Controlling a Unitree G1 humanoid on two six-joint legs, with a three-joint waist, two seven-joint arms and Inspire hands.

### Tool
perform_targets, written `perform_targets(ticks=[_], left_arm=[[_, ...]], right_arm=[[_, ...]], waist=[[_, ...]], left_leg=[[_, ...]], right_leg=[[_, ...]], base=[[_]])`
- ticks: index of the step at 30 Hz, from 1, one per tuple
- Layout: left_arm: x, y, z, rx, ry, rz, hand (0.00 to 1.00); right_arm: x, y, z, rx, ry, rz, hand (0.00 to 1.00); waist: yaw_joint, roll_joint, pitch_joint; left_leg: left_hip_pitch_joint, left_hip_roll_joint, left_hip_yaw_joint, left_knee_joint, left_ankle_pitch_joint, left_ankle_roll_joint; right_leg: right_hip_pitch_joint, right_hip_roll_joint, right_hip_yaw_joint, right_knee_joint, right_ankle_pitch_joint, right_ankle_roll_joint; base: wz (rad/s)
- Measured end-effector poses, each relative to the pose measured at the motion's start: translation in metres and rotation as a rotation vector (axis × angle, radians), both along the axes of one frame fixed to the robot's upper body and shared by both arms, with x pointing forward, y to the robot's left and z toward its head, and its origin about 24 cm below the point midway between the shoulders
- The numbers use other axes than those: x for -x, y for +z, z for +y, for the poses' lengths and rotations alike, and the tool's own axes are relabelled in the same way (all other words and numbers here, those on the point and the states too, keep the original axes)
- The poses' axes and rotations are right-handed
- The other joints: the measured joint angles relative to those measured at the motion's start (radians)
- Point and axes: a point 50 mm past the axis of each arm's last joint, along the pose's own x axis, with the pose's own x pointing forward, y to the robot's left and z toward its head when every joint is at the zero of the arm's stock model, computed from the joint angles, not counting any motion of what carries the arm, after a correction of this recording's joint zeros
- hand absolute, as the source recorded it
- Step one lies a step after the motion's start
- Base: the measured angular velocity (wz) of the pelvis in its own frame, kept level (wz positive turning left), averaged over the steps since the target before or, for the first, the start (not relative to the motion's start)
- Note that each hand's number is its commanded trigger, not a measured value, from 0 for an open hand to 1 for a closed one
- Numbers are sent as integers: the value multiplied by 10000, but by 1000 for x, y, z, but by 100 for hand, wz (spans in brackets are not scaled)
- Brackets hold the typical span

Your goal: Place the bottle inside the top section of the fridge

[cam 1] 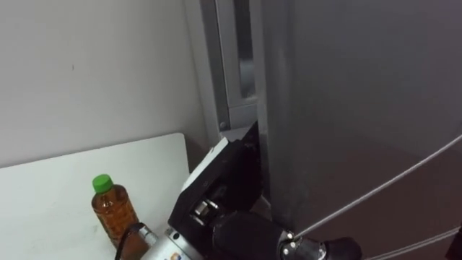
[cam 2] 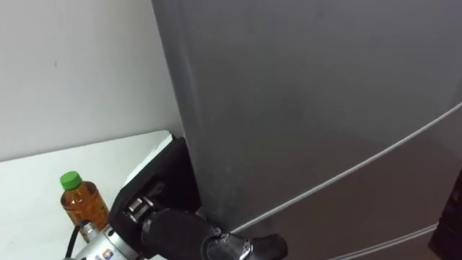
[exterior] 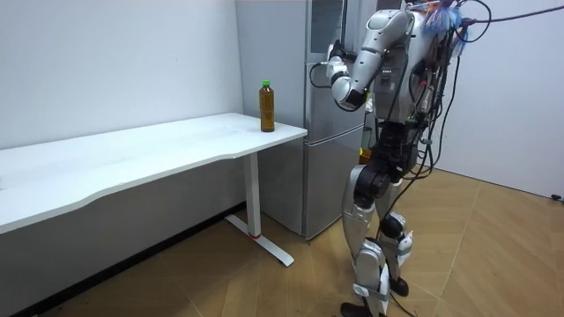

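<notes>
A bottle (cam 1: 114,209) of amber drink with a green cap stands upright on the white table (cam 1: 50,195), close to its end beside the fridge. In the room view the bottle (exterior: 266,106) is at the table's corner. The tall grey fridge (exterior: 326,176) stands right of the table, and I stand in front of it. My left hand (cam 1: 224,177) is raised to the left edge of the upper door (cam 1: 346,108). Its fingers reach in behind that edge and are hidden. The same left hand (cam 2: 155,184) slips behind the door (cam 2: 303,108) in the right eye view.
A white wall runs behind the table (exterior: 132,154) and the fridge. A narrow gap with a grey frame (cam 1: 234,65) shows left of the door edge. Wooden floor (exterior: 493,264) lies open behind me.
</notes>
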Motion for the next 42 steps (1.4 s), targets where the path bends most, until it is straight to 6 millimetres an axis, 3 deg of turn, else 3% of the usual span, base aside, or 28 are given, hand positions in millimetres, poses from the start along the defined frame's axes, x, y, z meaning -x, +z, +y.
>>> perform_targets(ticks=[5, 9, 14, 18, 21, 27, 42], left_arm=[[3, -1, -6, 118, -373, 91, 0], [10, -2, -18, 263, -1150, 116, 0], [17, 2, -37, -28, -2411, -271, 0], [17, 3, -50, -652, -3173, -463, 0], [18, 7, -59, -805, -3829, -723, 0], [16, -4, -68, -1696, -4659, -398, 0], [16, -11, -68, -2552, -4800, -448, 0]], right_arm=[[0, 2, -6, 171, 59, -64, 0], [-3, 3, -9, 117, 30, -162, 0], [-6, 4, -8, 8, 102, -276, 0], [-11, 6, -7, -8, 164, -424, 0], [-14, 7, -8, 16, 218, -551, 0], [-17, 9, -7, -14, 275, -761, 0], [-17, 7, -3, 81, 160, -737, 0]], waist=[[-28, 86, 11], [-336, 283, -16], [-633, 325, -22], [-881, 363, 20], [-1066, 521, 49], [-1365, 494, 74], [-1325, 328, 75]], left_leg=[[73, 15, 287, -67, -44, 77], [81, 3, 411, -90, -97, 180], [95, -30, 686, -123, -117, 214], [44, 9, 860, -149, -127, 196], [43, 51, 951, -152, -132, 148], [72, 66, 1112, -158, -126, 67], [-19, 14, 1055, -155, -124, 64]], right_leg=[[-85, -11, 4, 20, 158, 45], [-91, -50, 34, -30, 292, 107], [-170, -85, 69, -33, 320, 140], [-322, -43, 67, -56, 320, 142], [-399, 7, 66, -46, 318, 139], [-509, 82, 99, -47, 280, 59], [-602, 51, 140, -75, 251, 77]], base=[[-18], [-7], [-18], [-19], [-15], [-10], [-1]])
